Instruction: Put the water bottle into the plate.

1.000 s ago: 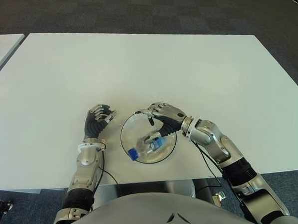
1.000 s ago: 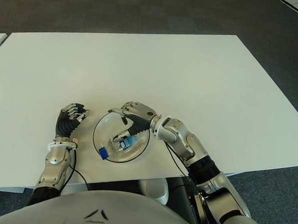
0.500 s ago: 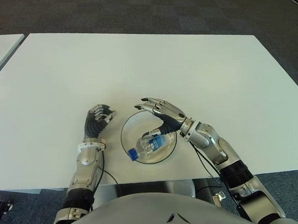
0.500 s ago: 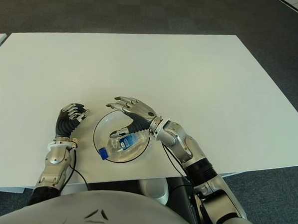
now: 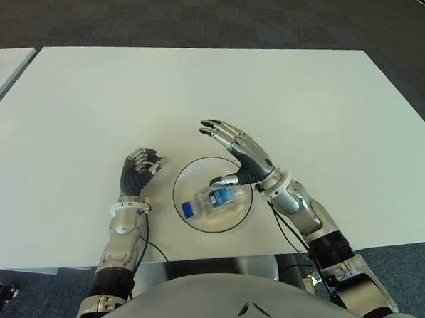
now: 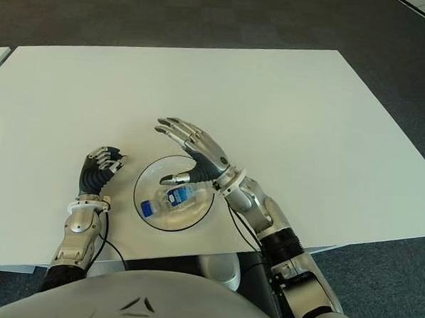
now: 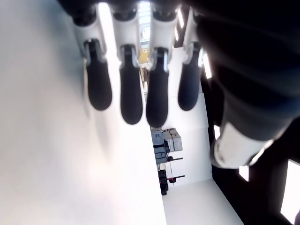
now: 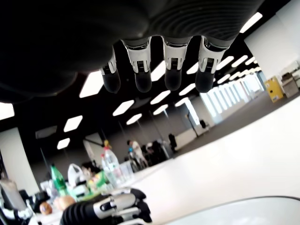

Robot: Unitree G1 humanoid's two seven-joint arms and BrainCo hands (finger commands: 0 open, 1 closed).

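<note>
The water bottle (image 5: 212, 199), clear with a blue label and blue cap, lies on its side inside the clear glass plate (image 5: 177, 183) near the table's front edge. My right hand (image 5: 233, 150) hovers over the plate's far right rim, fingers spread and holding nothing, its thumb just above the bottle. In the right wrist view the fingertips (image 8: 172, 80) are extended, with the plate rim (image 8: 243, 203) below them. My left hand (image 5: 141, 167) shows to the left of the plate with its fingers (image 7: 131, 98) curled and nothing in them.
The white table (image 5: 273, 91) stretches wide beyond the plate. Its front edge (image 5: 214, 257) runs close below the plate. A second table's corner (image 5: 4, 62) shows at the far left, across a narrow gap.
My right hand let go of the bottle, opened and lifted up from the plate. The bottle settled on its side in the plate. The left hand stayed still.
</note>
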